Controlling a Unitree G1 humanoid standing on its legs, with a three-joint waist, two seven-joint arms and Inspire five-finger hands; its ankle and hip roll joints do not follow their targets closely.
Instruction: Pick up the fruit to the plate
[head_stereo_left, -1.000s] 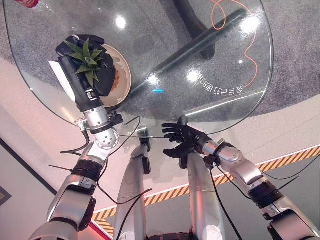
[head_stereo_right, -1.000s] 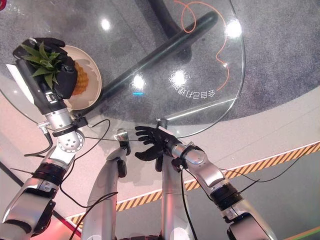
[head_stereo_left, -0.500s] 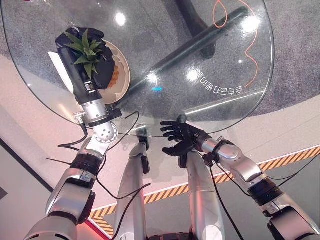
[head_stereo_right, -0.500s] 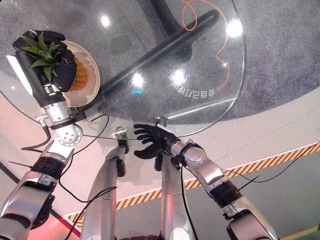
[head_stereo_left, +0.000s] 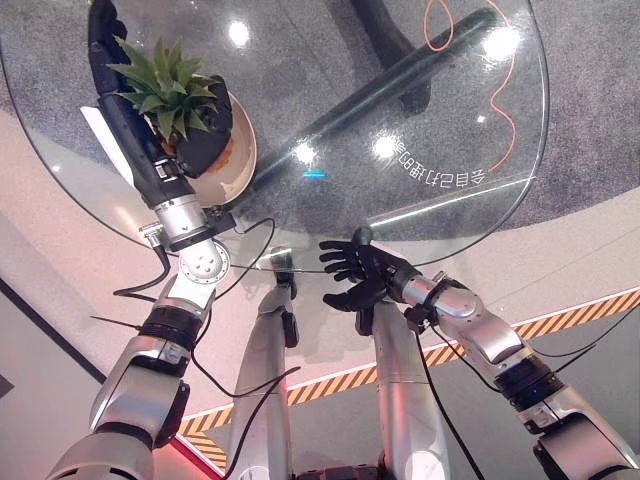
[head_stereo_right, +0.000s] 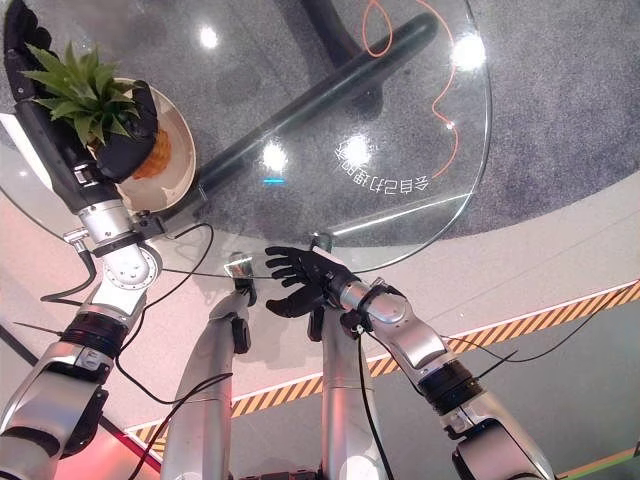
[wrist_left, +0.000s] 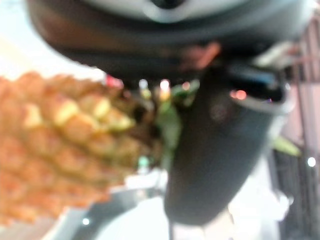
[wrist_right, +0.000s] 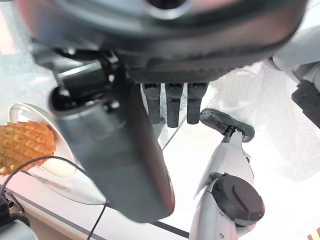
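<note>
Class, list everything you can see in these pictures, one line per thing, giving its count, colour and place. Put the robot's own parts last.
Pineapple: one, orange-yellow body with a green leafy crown, over the plate at the table's near left edge, between the left hand's opening fingers.
Plate: one, cream, on the glass table at its near left edge, under the pineapple.
Table: one, round clear glass top with a dark base showing through it, ahead of the robot.
Orange cord: one, looping on the glass table top at far right.
Striped tape: one band, yellow and black, on the floor at lower right.
Left hand: one, dark, opening round the pineapple above the plate.
Right hand: one, dark, fingers spread, holding nothing, at the table's near edge.
</note>
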